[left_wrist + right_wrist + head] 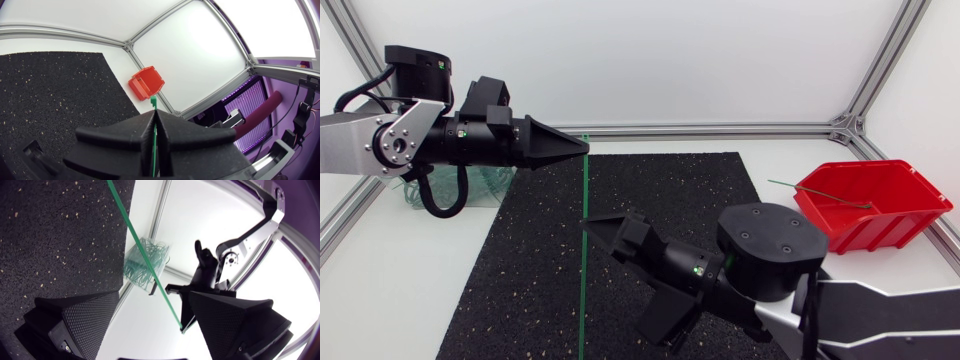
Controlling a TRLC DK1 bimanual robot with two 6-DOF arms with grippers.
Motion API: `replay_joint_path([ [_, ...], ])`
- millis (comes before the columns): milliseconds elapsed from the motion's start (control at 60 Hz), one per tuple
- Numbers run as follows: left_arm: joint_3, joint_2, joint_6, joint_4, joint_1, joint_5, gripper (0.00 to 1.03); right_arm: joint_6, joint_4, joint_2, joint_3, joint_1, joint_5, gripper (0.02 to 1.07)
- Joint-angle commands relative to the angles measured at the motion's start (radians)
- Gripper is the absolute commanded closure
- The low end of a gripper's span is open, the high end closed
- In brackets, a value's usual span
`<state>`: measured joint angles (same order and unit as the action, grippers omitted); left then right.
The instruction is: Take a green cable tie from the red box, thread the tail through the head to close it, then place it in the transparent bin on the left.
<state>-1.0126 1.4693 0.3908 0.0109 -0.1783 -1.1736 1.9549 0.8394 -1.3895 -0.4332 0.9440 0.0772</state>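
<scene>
My left gripper (582,148) is shut on a green cable tie (582,260) near its upper end, and the strip hangs straight down over the black mat (670,190). In the left wrist view the tie's head (153,101) pokes out past the closed left gripper (154,122). My right gripper (620,278) stands open well above the mat, its upper finger just beside the hanging strip. In the right wrist view the tie (135,235) runs between the open fingers of the right gripper (155,296) without touching either. The red box (865,205) is at the right, the transparent bin (470,185) behind my left arm.
Another green tie lies in the red box, sticking out over its rim (790,185). The transparent bin (145,262) holds several closed green ties. Aluminium frame rails (720,128) run along the table's back and sides.
</scene>
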Motion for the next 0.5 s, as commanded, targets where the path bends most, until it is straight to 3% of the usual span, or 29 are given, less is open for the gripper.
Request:
replay_joint_path([
  [0,-0.035,0.026,-0.02,0.011,-0.01,-0.006,1.0,0.125,0.036,-0.026,0.044,-0.021,0.09,0.05],
  [200,-0.038,0.072,-0.036,0.023,-0.013,-0.006,1.0,0.165,0.055,-0.034,0.045,-0.014,0.219,0.05],
  [483,-0.035,0.094,-0.049,0.027,-0.012,-0.006,1.0,0.167,0.082,-0.117,0.045,0.044,0.211,0.06],
])
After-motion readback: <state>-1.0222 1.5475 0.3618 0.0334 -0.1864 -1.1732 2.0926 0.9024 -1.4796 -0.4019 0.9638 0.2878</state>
